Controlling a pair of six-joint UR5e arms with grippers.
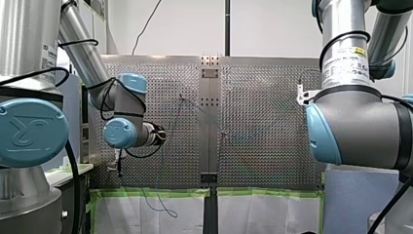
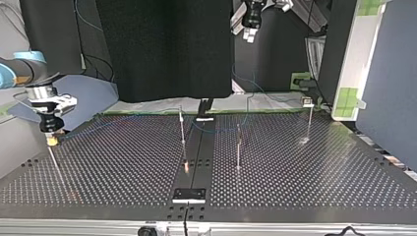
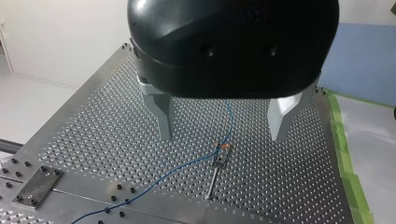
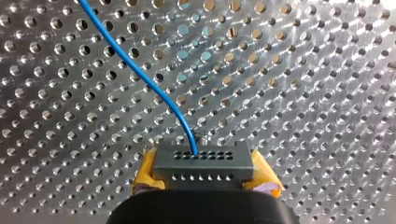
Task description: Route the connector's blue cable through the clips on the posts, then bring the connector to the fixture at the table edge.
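**Connector [image 4: 203,161] gripped, cable [image 4: 140,70] trailing**

Right end effector [image 4: 205,176] clamps the connector by its sides, near the tabletop [image 2: 98,167] edge at the top view's left. Cable: thin, limp, probably light; hold by the rigid connector. Left end effector [image 3: 223,133] gapes empty above a post [image 3: 213,179].

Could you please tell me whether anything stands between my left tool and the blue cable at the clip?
Nothing visible does. In the left wrist view my left tool hangs open above the post, and the blue cable at its clip lies uncovered ahead, between the fingers.
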